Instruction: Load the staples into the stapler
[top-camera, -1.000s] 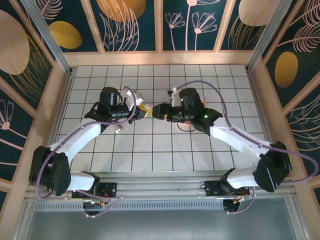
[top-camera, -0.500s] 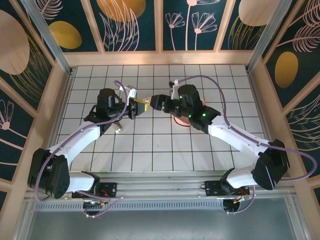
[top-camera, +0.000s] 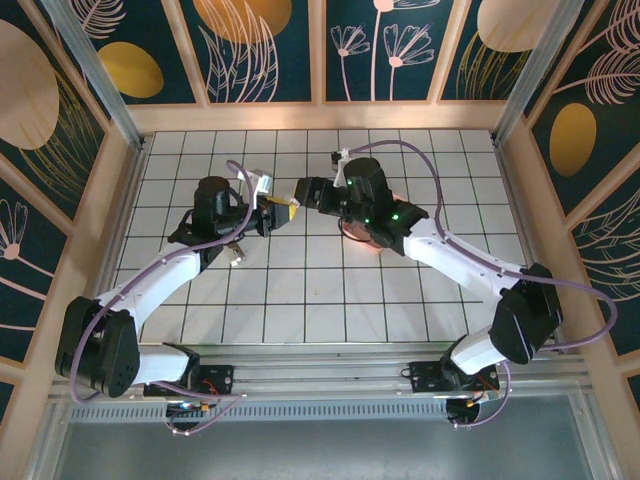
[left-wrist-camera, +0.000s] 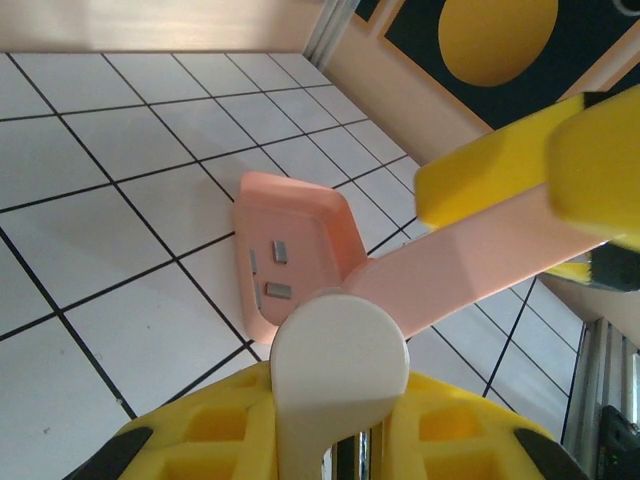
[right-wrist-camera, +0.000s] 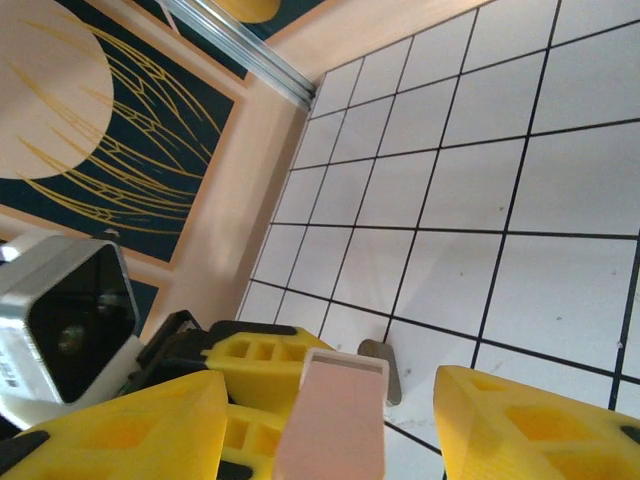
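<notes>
Movement: right hand (right-wrist-camera: 335, 415) has swung toward 12 o'clock. Its fingers are apart, straddling the raised pink top of the stapler (left-wrist-camera: 470, 260). Left hand (top-camera: 275, 210) is clamped on the stapler's white end. Staples (left-wrist-camera: 279, 290) lie in the tray (left-wrist-camera: 300, 195), at 4 o'clock of the right hand and well apart. Judgement: loading not begun.

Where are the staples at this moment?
In the left wrist view, the staples lie as small grey pieces inside the pink tray on the tiled floor, beyond the stapler in the left gripper.
</notes>
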